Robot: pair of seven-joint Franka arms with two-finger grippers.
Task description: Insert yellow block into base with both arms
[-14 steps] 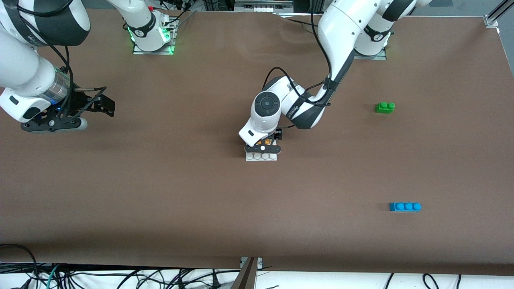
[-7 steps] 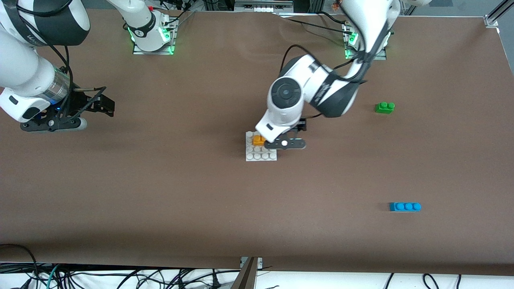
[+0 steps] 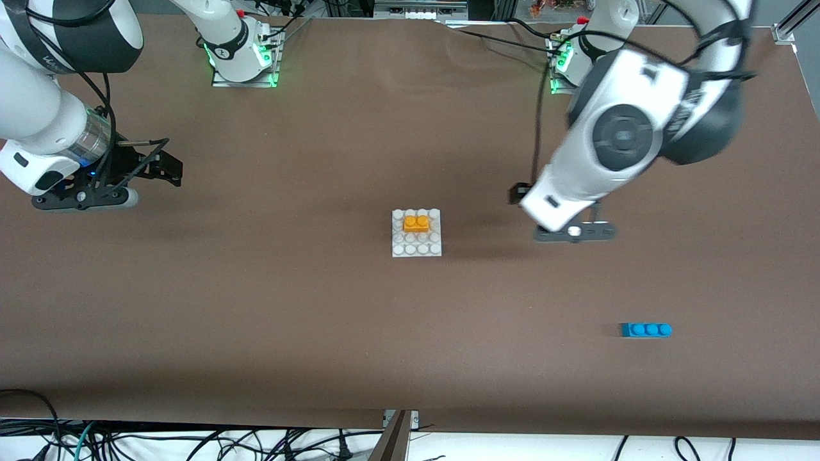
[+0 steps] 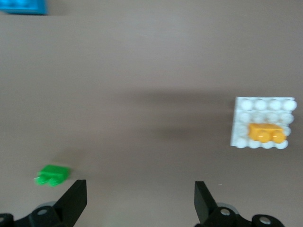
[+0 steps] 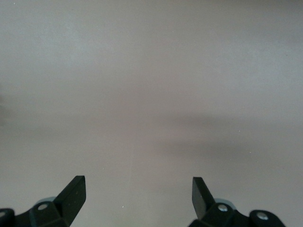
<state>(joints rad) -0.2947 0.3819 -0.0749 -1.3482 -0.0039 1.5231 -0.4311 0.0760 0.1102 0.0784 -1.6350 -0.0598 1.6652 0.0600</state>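
Note:
The yellow block (image 3: 416, 223) sits pressed onto the white base (image 3: 416, 247), in the second stud row from the edge farthest from the front camera. Both also show in the left wrist view, the block (image 4: 267, 133) on the base (image 4: 263, 109). My left gripper (image 4: 140, 198) is open and empty, up over bare table between the base and the green brick. Its hand (image 3: 567, 214) is well clear of the base, toward the left arm's end. My right gripper (image 5: 138, 196) is open and empty over bare table at the right arm's end (image 3: 160, 168), waiting.
A green two-stud brick (image 4: 53, 175) lies near the left gripper; the left arm hides it in the front view. A blue three-stud brick (image 3: 646, 330) lies nearer the front camera at the left arm's end. Brown mat covers the table.
The left gripper let go of the yellow block on the base, rose and swung away toward the left arm's end of the table. The right arm has not moved.

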